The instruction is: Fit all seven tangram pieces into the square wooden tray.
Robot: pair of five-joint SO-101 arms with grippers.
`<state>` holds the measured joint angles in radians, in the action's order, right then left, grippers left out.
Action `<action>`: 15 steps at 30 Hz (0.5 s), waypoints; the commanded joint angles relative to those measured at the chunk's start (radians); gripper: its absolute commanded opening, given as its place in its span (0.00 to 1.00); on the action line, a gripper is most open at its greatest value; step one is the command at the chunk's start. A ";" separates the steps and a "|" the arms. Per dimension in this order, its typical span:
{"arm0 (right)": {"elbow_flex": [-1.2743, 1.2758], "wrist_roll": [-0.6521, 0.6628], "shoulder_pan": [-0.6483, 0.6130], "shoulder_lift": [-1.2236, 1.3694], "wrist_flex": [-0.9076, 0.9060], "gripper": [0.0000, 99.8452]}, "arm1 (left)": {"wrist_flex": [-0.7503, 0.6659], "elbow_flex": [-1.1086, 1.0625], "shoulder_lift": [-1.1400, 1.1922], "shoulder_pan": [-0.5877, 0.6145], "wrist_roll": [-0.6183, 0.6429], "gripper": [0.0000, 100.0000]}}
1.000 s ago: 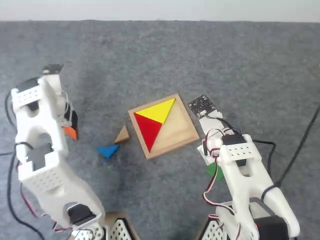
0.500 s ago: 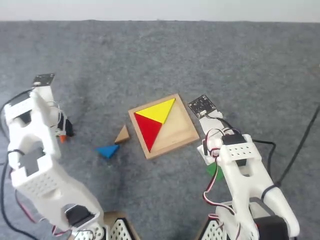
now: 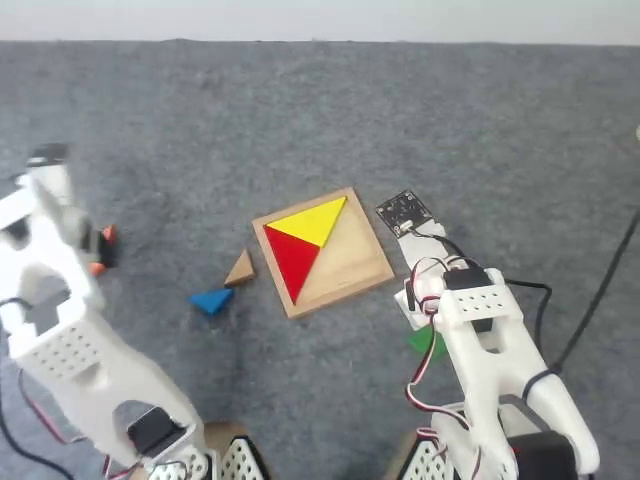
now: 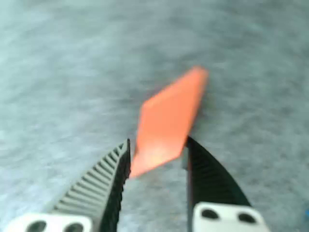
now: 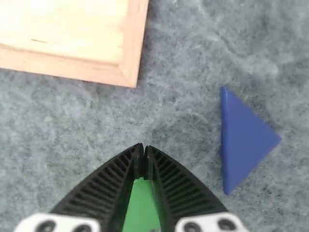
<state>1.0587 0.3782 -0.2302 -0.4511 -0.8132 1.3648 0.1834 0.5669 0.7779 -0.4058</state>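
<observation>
Felt, grey and fuzzy, covers the surface (image 3: 450,130) in the high view. The square wooden tray (image 3: 365,262) lies near the middle, turned at an angle to the edges. A yellow triangle (image 3: 310,222) fills its far part. A red triangle (image 3: 292,260) lies against the yellow one on the left side, and the rest of the tray floor is bare wood. A tan triangle (image 3: 240,270) lies just beside the tray's left rim, with a light blue triangle (image 3: 212,300) just beside it toward the near edge. The left arm (image 3: 50,280) stands at the left edge, with bits of an orange piece (image 3: 106,235) showing at its end. The right arm (image 3: 480,320) stands near the tray's near right corner, a green piece (image 3: 428,342) showing under it.

In the left wrist view, the left arm's jaws grip the near end of the orange piece (image 4: 169,116), a slanted four-sided shape.

In the right wrist view, the right arm's jaws meet at the tips, with the green piece (image 5: 140,208) lying on the felt beneath them. A corner of the tray (image 5: 131,53) and a dark blue triangle (image 5: 244,137) lie on the felt beyond, well apart.
</observation>
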 commanded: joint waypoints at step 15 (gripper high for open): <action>-0.009 0.012 -0.008 -0.041 0.012 0.03 | 0.011 0.105 -0.005 0.003 -0.009 0.23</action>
<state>1.0587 0.3798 -0.2317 -0.4511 -0.8132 1.4001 0.2539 0.5777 0.7748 -0.4074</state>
